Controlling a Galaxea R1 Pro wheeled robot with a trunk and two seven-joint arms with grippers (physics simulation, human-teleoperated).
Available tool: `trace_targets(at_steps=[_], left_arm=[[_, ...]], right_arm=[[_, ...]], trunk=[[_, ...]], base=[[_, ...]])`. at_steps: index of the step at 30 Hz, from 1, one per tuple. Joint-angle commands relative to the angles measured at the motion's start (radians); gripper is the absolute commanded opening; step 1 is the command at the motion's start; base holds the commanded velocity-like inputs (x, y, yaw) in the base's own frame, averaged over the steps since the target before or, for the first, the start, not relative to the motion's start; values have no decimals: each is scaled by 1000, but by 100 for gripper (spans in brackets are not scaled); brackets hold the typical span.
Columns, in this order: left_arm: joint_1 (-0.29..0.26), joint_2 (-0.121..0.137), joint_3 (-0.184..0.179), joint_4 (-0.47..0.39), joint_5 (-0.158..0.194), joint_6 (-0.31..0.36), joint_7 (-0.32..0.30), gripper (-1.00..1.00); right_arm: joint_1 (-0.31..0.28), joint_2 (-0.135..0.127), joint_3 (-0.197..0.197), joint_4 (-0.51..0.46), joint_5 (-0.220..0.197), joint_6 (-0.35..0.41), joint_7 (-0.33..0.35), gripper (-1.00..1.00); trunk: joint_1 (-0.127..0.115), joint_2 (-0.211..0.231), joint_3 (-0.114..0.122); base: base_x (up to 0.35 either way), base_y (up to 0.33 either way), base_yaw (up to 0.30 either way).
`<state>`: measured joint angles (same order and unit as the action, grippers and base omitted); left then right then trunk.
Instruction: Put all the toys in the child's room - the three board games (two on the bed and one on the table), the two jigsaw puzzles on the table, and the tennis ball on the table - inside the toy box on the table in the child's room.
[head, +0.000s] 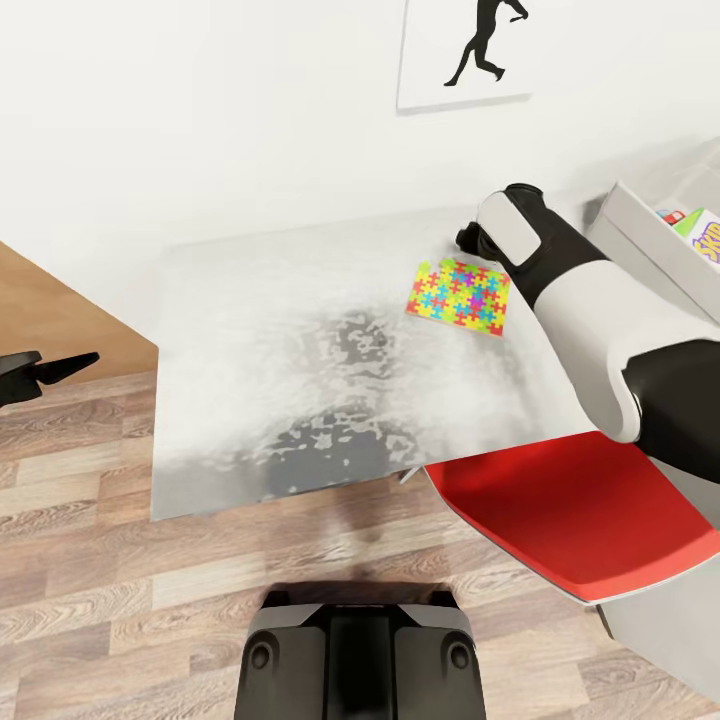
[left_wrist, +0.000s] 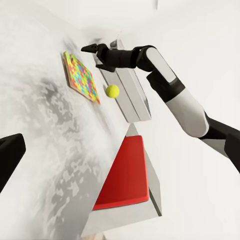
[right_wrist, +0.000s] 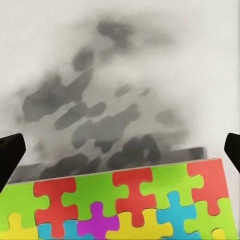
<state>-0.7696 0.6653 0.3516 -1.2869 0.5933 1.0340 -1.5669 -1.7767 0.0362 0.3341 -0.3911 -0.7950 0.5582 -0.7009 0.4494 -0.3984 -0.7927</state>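
A child's room in a home is showing here; a wood-plank floor (head: 90, 560) is running under a long pale table (head: 300, 380) that is standing against a plain white wall (head: 200, 110); at 12 o'clock a wall picture (head: 462, 52) with 1 black sports silhouette is hanging; a red-seated chair (head: 575, 510) is sitting at 4 o'clock; toys are lying about: a bright jigsaw puzzle (head: 459, 295) on the table, a tennis ball (left_wrist: 112, 90), a toy box (head: 650, 240) at 2 o'clock.
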Motion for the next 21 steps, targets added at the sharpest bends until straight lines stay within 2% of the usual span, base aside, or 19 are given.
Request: trace_targets(at_steps=[1, 12, 21], left_arm=[[0, 1, 0, 0, 1, 11, -4, 100], [0, 1, 0, 0, 5, 11, -4, 100], [0, 2, 0, -4, 9, 11, -4, 100]], right_arm=[[-1, -1, 8, 16, -7, 4, -6, 100], [0, -1, 7, 81, -7, -2, -5, 100], [0, -34, 6, 97, -10, -1, -4, 100]], trunk=[[1, -2, -1], [1, -2, -1], [1, -2, -1]], base=[[0, 0, 0], [0, 0, 0], [0, 0, 0]])
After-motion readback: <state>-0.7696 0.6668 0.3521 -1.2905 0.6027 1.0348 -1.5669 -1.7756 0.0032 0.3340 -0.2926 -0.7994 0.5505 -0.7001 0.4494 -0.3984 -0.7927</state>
